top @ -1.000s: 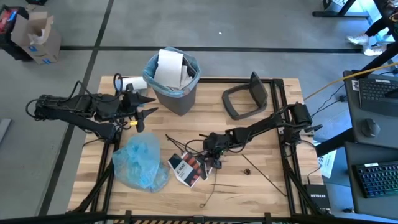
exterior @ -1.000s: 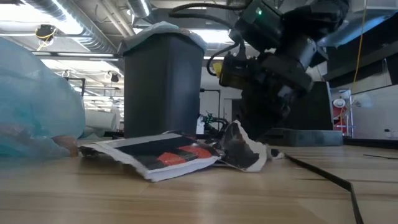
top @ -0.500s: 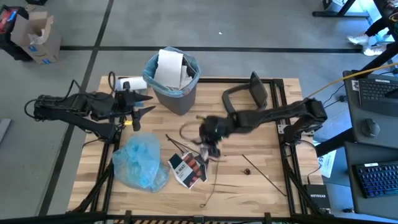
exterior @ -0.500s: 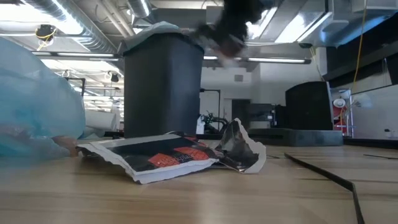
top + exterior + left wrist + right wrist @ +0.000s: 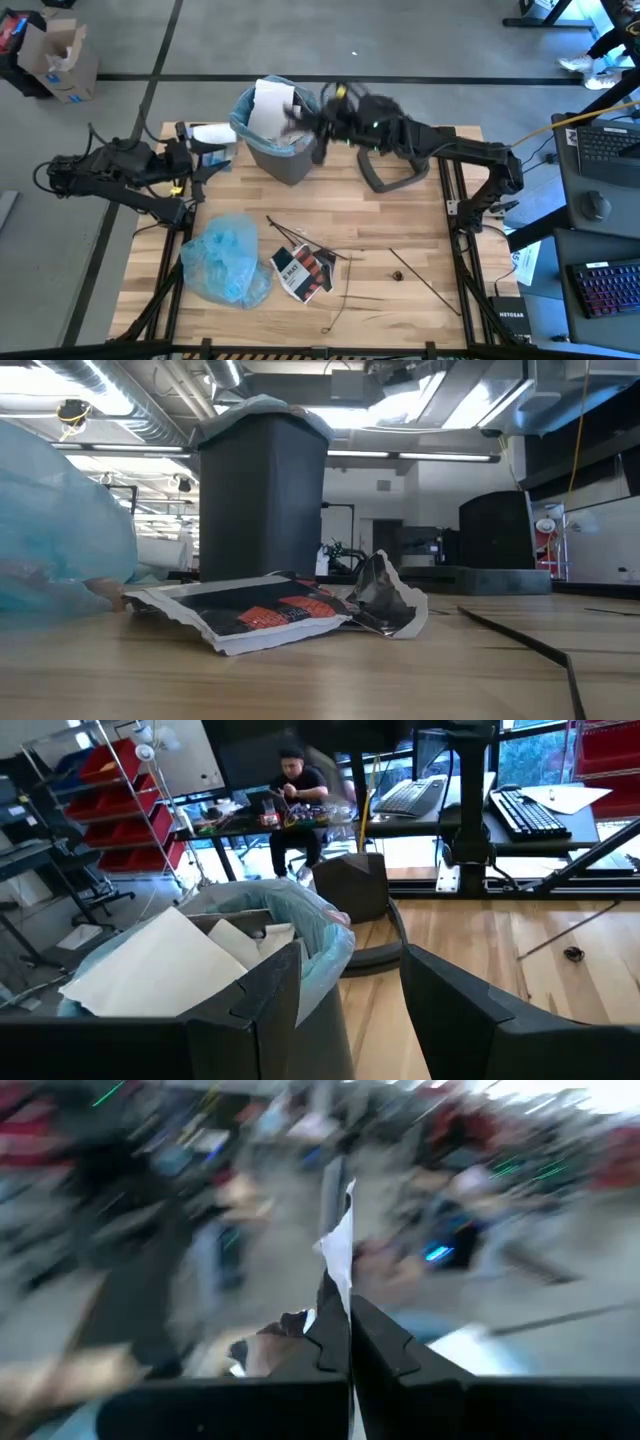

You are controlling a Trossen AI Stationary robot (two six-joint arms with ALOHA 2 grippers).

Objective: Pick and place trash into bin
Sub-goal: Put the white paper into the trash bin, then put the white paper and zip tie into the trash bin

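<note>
The bin (image 5: 279, 135) stands at the far edge of the table (image 5: 420, 265), lined with a light blue bag and filled with white paper (image 5: 270, 108) that rises above its rim. Its grey lid (image 5: 393, 157) lies on the table just beside it. The right gripper (image 5: 318, 122) is raised at the bin's rim, jaws closed on a thin scrap of white-and-dark trash (image 5: 338, 1270) that sticks up between the fingers. The left gripper (image 5: 198, 160) waits beside the bin on its other side, jaws apart, holding nothing. On the near part of the table lie a printed packet (image 5: 303, 270), a blue bag (image 5: 227, 262) and thin dark sticks (image 5: 425, 283).
</note>
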